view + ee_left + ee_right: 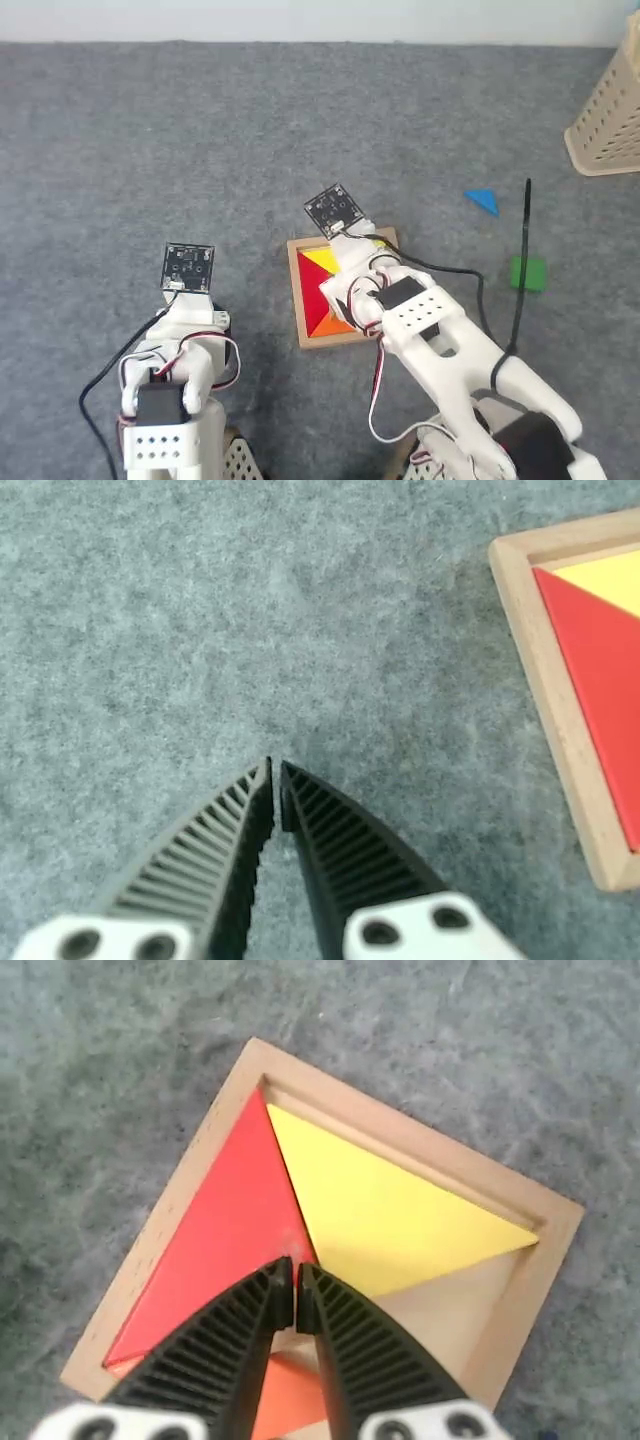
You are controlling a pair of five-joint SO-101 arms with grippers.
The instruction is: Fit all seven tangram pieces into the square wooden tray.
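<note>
High view, 1 tray (296, 295), 3 pieces (320, 261) inside, 2 loose pieces (483, 201) outside

Looks like a lab bench: grey felt tabletop (200, 120), beige slotted bin (610, 110).

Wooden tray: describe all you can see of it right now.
The wooden tray is a shallow square frame of pale wood, lying flat on the grey mat. Inside lie a red triangle, a yellow triangle and an orange piece; one stretch of its floor shows bare. The right gripper, shut, hangs above the red-yellow seam.
</note>
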